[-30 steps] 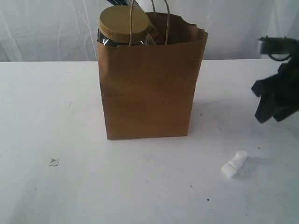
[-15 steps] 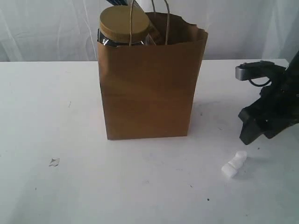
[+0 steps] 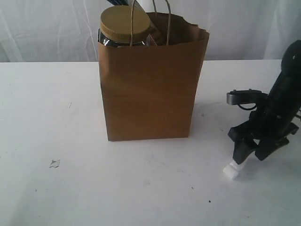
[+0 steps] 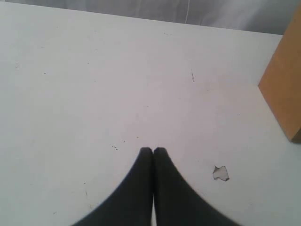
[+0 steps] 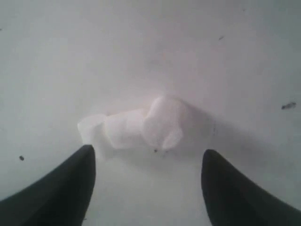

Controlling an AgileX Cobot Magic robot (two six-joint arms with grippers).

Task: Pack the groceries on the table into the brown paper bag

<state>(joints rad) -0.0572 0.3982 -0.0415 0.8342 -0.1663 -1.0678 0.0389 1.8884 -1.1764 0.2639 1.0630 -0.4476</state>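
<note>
We note the right black gripper (image 3: 250, 155) has descended to the large flat white table (image 3: 70, 188), jaws spread, straddling the small white marshmallows (image 5: 150, 123), which lie apart from the tall kraft-brown paper bag (image 3: 150, 89), on its right. Nothing grasped yet. Meanwhile the left gripper (image 4: 153, 151) is clenched, empty. We judge closing comes next; apparently the last grocery outside.

Wide table (image 3: 141, 197) lies open left of and before the brown paper bag (image 3: 150, 89) (one small scrap (image 3: 54, 163) there), whose mouth the tan-lidded jar (image 3: 123, 23) half fills.
</note>
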